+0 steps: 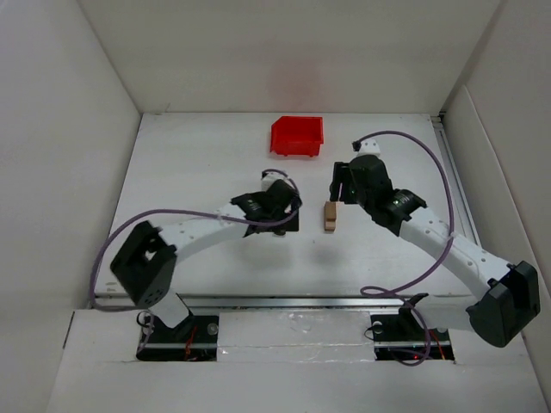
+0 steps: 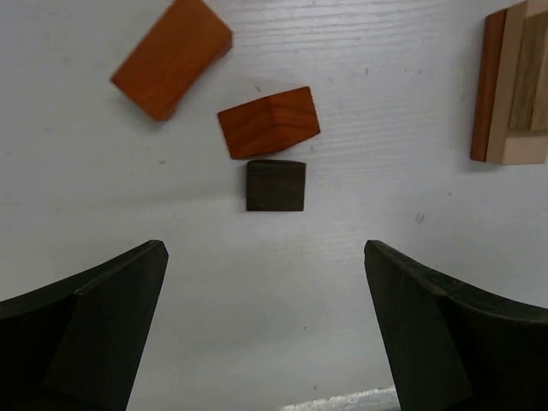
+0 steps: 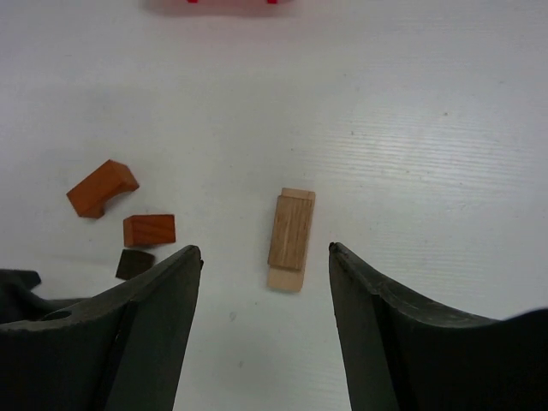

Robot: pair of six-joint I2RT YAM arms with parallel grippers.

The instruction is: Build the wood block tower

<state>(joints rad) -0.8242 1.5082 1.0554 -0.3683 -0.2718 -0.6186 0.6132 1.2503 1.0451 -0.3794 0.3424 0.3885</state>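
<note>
A light tan block with a smaller, darker tan block on top (image 3: 291, 240) lies on the white table, just beyond my right gripper's (image 3: 265, 250) open fingertips; nothing is between them. From above, this tan stack (image 1: 330, 217) sits below the right gripper (image 1: 337, 189). In the left wrist view an orange-brown block (image 2: 171, 58), a reddish-brown block (image 2: 268, 122) and a small dark block (image 2: 276, 185) lie loose ahead of my open, empty left gripper (image 2: 265, 248), with the tan stack (image 2: 514, 86) at the right edge. The left gripper (image 1: 281, 219) covers the loose blocks in the top view.
A red plastic bin (image 1: 297, 136) stands at the back of the table, behind both grippers. White walls enclose the table (image 1: 198, 163) on the left, right and back. Purple cables loop off both arms.
</note>
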